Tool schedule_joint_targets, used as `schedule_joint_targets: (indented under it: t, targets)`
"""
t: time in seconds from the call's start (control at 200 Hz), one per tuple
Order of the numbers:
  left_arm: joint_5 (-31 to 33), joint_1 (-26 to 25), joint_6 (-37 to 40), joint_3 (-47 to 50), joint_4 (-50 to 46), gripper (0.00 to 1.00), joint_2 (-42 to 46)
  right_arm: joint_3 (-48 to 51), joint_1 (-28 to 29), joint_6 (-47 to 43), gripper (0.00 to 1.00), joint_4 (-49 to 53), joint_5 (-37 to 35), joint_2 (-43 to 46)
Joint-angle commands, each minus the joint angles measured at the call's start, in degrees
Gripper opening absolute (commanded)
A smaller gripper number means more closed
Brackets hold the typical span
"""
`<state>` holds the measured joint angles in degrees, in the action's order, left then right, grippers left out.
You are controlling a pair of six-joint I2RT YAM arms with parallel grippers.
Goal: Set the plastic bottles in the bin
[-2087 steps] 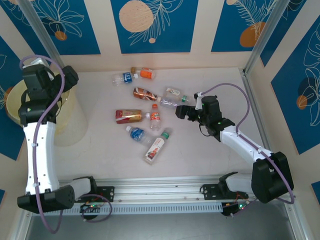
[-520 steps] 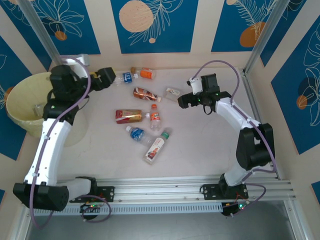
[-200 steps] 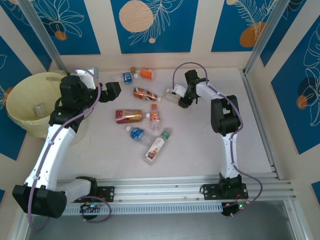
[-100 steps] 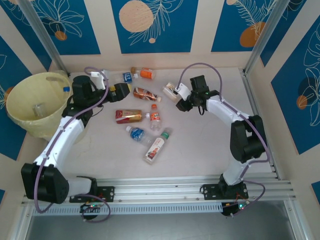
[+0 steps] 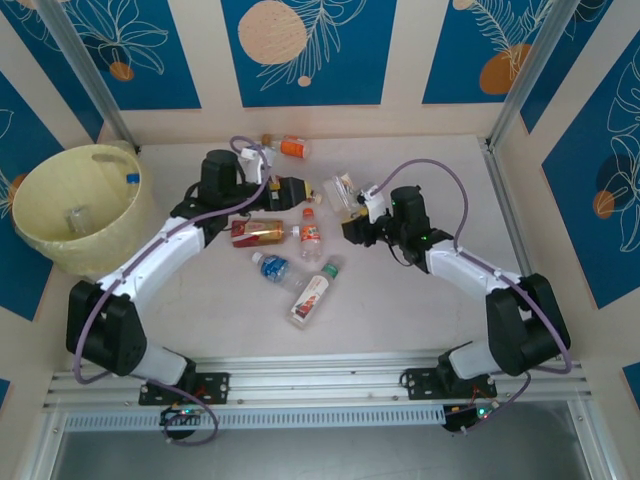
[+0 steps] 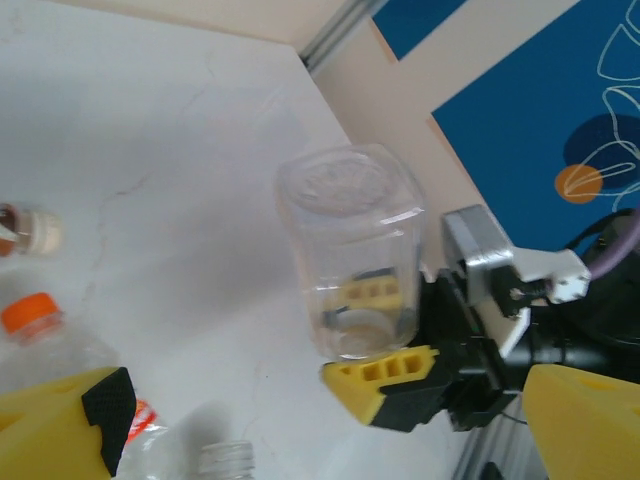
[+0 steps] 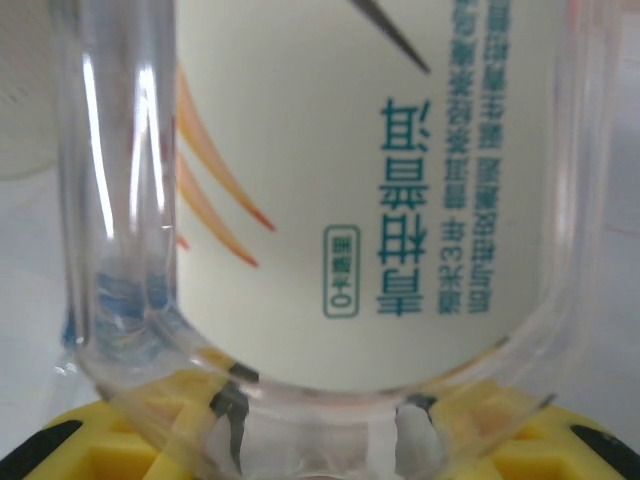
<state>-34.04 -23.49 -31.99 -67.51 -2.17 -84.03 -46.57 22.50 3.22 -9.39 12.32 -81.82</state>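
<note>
Spanning the enclosure floor, the pale tabletop (image 5: 400, 300) carries all items. The bin (image 5: 40, 235), a round pale-yellow tub, stands at the far-left edge, well apart from both hands. One small clear object (image 5: 75, 218) lies on its floor; it is too small to identify.

The left arm (image 5: 150, 260) reaches from the near-left corner toward the centre. The right arm (image 5: 470, 270) reaches from the near-right corner toward the same area.

The left hand (image 5: 286, 188) is over the centre of the far half of the tabletop. Its jaws stand wide apart and grip nothing. In the left wrist view its two yellow fingers (image 6: 60, 425) frame the bottom corners.

The right hand (image 5: 353, 222) is closed on a clear bottle (image 5: 345, 192), just beside the left hand. The right wrist view shows this bottle's white label with teal print and orange streaks, seated between yellow fingers (image 7: 120, 420). The left wrist view shows the same bottle raised off the tabletop, with its base tilted toward the camera.

Seven loose bottles lie on the tabletop, among them:
- a brown-label bottle (image 5: 257, 232), on its side near the centre;
- a white-and-red-label bottle (image 5: 313, 293), nearest the arm bases;
- a blue-label bottle (image 5: 273, 268), just beside it;
- a red-label bottle (image 5: 311, 232);
- an orange-label bottle (image 5: 293, 147), near the far wall.
</note>
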Motion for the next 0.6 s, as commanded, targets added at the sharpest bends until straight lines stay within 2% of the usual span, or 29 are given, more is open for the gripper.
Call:
schedule_joint_targets:
  t: [0.0,0.08,0.12,0.175,0.24,0.29,0.34,0.45,0.535,0.595]
  targets:
    - [-3.62,-1.15,-3.75,-3.34,4.21,1.0,-2.95,-3.65,1.2,9.08,0.0,-5.15,7.55,-2.85]
    - [-8.58,-1.77,-7.05,-2.92,9.77,1.0,-4.72,-5.03,3.7,8.35,0.0,-4.48,7.25,-4.64]
    - [-8.85,-1.99,-8.68,-2.17,12.14,1.0,-5.0,-5.59,5.01,8.0,0.0,-4.45,5.67,-5.17]
    - [-4.51,-2.26,-7.84,-1.94,9.84,1.0,-4.64,-5.99,6.32,8.07,0.0,-5.25,4.01,-5.64]
    - [5.53,-2.53,-5.53,-2.72,2.65,1.0,-3.96,-6.08,7.62,7.51,0.0,-6.74,3.63,-5.9]
    - [10.1,-2.46,-4.27,-2.97,-0.14,1.0,-3.57,-6.46,8.16,5.81,0.0,-6.74,5.26,-6.06]
    - [11.7,-2.53,-3.67,-3.13,-0.97,1.0,-3.34,-7.32,8.58,4.11,0.0,-5.33,6.57,-6.34]
    - [9.12,-2.73,-2.76,-3.55,0.02,1.0,-3.57,-9.62,9.29,2.39,0.0,-0.97,5.68,-6.78]
    - [13.51,-3.35,-2.39,-3.85,-2.43,1.0,-3.69,-9.82,9.81,2.72,0.01,-1.65,5.53,-6.51]
    - [16.33,-3.49,-2.25,-3.95,-3.91,0.96,-3.71,-10.48,10.31,2.66,0.02,-1.3,5.44,-6.74]
